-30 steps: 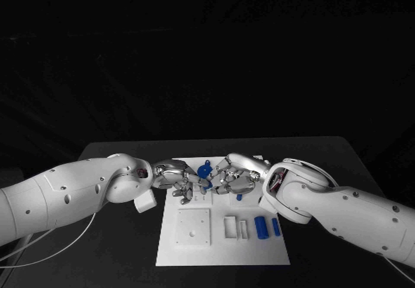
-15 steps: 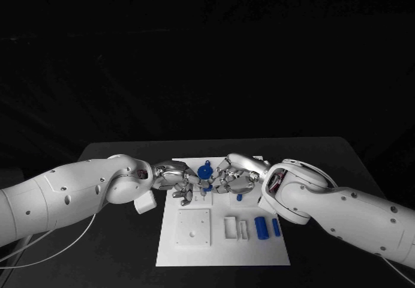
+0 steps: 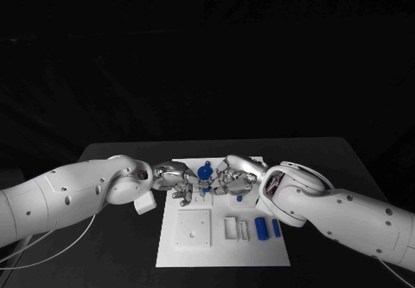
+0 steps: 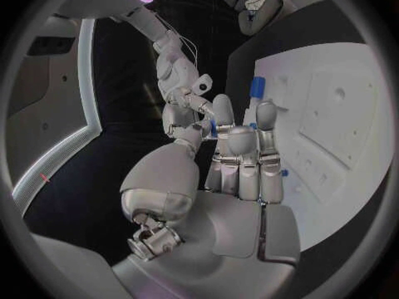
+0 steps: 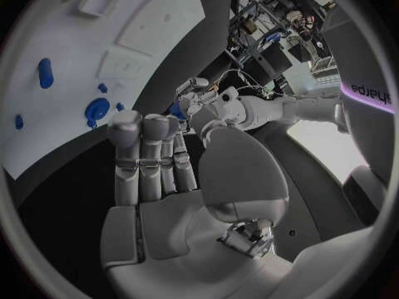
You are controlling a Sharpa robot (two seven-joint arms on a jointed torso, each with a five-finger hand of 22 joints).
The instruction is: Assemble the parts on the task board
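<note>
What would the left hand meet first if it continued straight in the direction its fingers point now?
Most likely the right hand. In the head view the left hand points across the task board toward it, with a round blue part between them. Depth is unclear, so that part might be met first.

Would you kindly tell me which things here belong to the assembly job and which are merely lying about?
Job:
- task board
- round blue part between the hands
- two blue cylinders on the board
- left robot hand
- right robot hand

Lying about:
- black table
- white cable
</note>
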